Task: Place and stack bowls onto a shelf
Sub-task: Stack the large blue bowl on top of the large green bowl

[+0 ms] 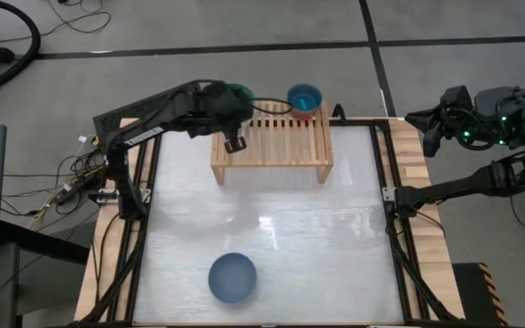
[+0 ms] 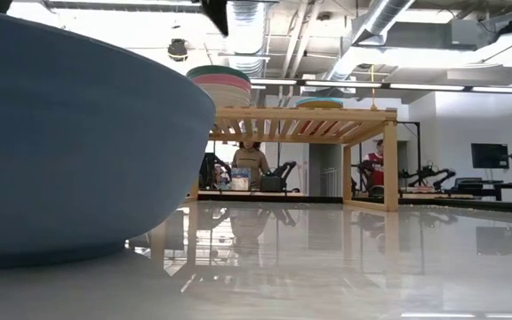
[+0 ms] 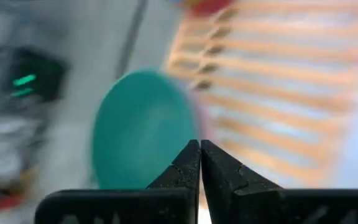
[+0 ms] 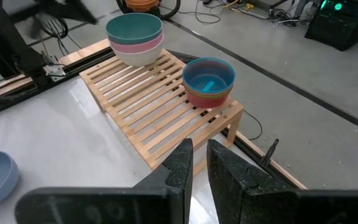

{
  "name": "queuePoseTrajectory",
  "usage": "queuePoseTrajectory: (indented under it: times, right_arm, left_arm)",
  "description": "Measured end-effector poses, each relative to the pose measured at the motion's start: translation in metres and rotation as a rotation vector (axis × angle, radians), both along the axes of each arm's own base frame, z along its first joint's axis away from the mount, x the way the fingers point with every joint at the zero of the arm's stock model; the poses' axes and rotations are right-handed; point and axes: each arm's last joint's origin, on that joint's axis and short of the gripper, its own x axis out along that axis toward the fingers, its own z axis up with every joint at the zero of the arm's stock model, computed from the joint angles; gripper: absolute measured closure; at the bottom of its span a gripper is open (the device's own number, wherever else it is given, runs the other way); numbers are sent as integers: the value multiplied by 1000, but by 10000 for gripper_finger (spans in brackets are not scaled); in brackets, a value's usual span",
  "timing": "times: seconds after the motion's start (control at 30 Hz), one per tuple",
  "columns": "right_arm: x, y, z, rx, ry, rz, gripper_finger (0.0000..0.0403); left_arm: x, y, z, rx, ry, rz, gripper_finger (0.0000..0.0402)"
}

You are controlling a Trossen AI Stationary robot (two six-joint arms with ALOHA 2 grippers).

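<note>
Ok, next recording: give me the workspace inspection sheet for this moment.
Surface: glossy white table top, wooden edges.
Job's things: shelf at the far edge; stack of large bowls, dark green over pink over cream, on one end; stack of small bowls, blue on top, on the other; slate blue bowl alone on the table near the front.
Clutter: nothing seen on the table.
Hands: left hand shut and empty above the shelf; right hand nearly closed, empty, off to the right.
Cables: loose wiring by the left arm's base.
Surroundings: people and equipment in the room behind.
</note>
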Motion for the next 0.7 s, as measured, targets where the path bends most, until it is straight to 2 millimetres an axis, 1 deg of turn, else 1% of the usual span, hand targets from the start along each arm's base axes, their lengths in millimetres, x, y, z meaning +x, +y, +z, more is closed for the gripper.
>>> queuePoseTrajectory:
  times: [0.07, 0.13, 0.2, 0.27, 0.37, 0.5, 0.6, 0.7]
  right_arm:
    - [0, 0, 0, 0, 0, 0, 327]
    - [0, 0, 0, 0, 0, 0, 327]
    - [0, 0, 0, 0, 0, 0, 327]
    - [0, 0, 0, 0, 0, 1, 327]
    - [0, 0, 0, 0, 0, 0, 327]
    - [0, 0, 0, 0, 0, 0, 327]
    - [0, 0, 0, -1, 1, 1, 327]
    - [0, 0, 0, -6, 5, 5, 327]
  left_arm:
    - [-6, -13, 15, -121, -82, -78, 393]
    - [-11, -27, 25, -274, -151, -140, 376]
    - [-9, -46, 25, -449, -193, -200, 351]
    - [-7, -71, 20, -608, -157, -260, 322]
    - [0, -116, -2, -742, -8, -330, 274]
    - [7, -167, -37, -783, 139, -349, 210]
    - [5, -189, -67, -758, 241, -264, 168]
    - [3, -206, -101, -756, 337, -215, 139]
